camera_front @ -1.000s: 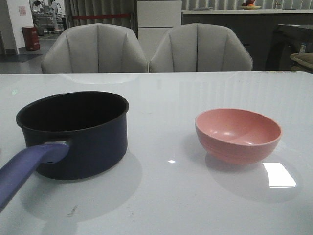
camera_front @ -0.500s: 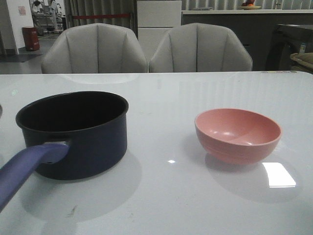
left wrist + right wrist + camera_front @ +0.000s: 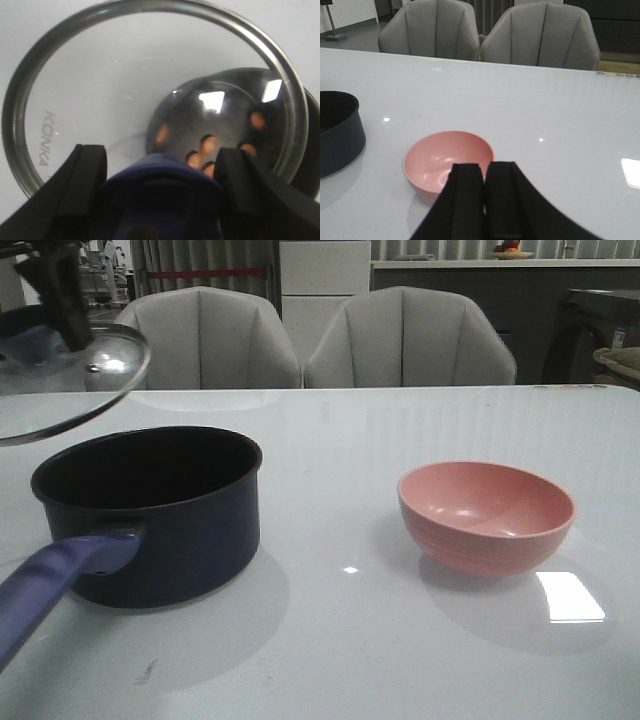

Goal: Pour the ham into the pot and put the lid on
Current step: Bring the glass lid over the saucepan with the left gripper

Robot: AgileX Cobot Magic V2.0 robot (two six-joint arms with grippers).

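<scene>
Clear glass lid [image 3: 62, 380] hangs tilted above the pot [image 3: 150, 510], left gripper [image 3: 160, 165] clamped on its knob. Only the left wrist view reveals ham [image 3: 207, 145] inside the pot. Right gripper [image 3: 485, 185] is closed, empty, near the pink bowl [image 3: 449, 162].

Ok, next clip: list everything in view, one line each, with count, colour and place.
pot: 1, navy with a purple-blue handle, table's left.
ham: several orange-pink pieces, inside the pot, seen through the lid.
lid: 1, clear glass with a metal rim, held above the pot's left.
bowl: 1, pink, empty, table's right.
table: 1, glossy white.
chairs: 2, grey, behind the table.
left hand: black, gripping the lid's blue knob.
right hand: black, shut, near the bowl.
</scene>
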